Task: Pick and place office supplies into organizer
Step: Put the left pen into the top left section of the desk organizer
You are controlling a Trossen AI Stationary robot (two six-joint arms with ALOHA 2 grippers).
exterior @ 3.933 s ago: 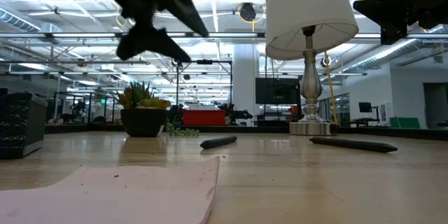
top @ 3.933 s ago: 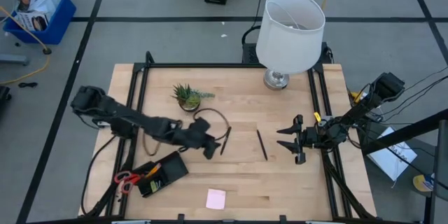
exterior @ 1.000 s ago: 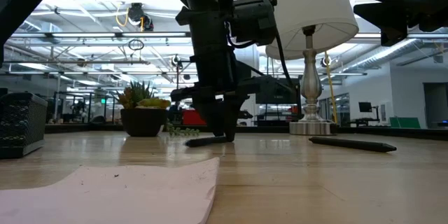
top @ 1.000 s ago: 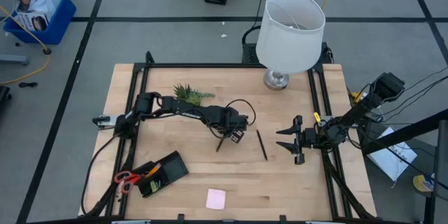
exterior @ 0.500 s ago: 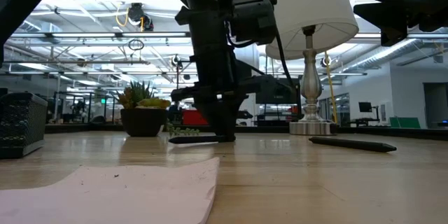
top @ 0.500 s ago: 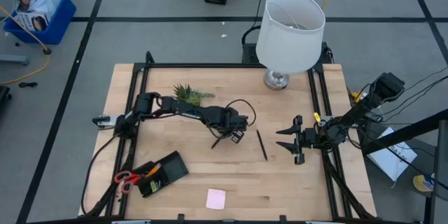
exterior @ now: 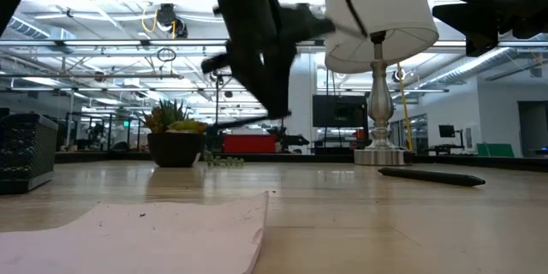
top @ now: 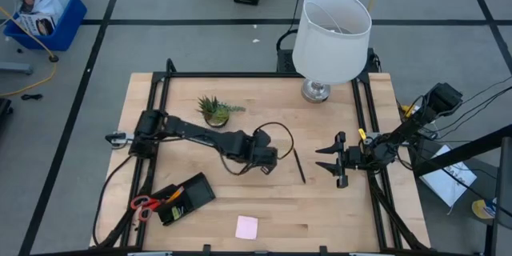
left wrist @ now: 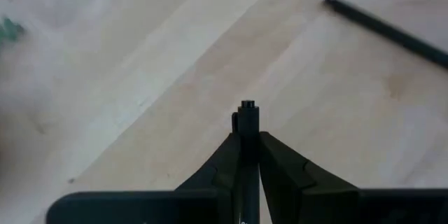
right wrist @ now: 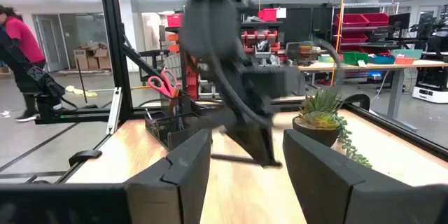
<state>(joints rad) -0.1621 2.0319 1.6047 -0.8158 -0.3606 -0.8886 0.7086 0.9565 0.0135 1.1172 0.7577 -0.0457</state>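
My left gripper [top: 262, 162] hangs over the table's middle, shut on a thin black pen [exterior: 247, 123] that is clear of the wood. A second black pen [top: 298, 166] lies flat on the table just to its right; it also shows in the left wrist view [left wrist: 388, 31]. The black organizer [top: 186, 198] sits at the near left with red-handled scissors [top: 144, 206] at its left end. The pink sticky-note pad [top: 246, 226] lies flat near the front edge. My right gripper [top: 336, 160] waits open and empty at the right side, fingers apart [right wrist: 241, 182]. My left gripper pinches the black pen between its two fingers, coming from above. One end of the pen [left wrist: 246, 106] sticks out past the fingertips. The pen hangs about level in the low view, lifted clear of the table.
A small potted plant [top: 214, 110] stands at the far left of the middle. A white-shaded lamp [top: 330, 32] stands at the far edge. A black frame [top: 240, 74] runs along the table's edges. Bare wood lies between the pens and the organizer.
My left gripper was down at the pen on the table. It first turned the pen on the wood, then rose with it and drew a little toward the table's near left. The pen now hangs level, clear of the table. My right arm has kept still.
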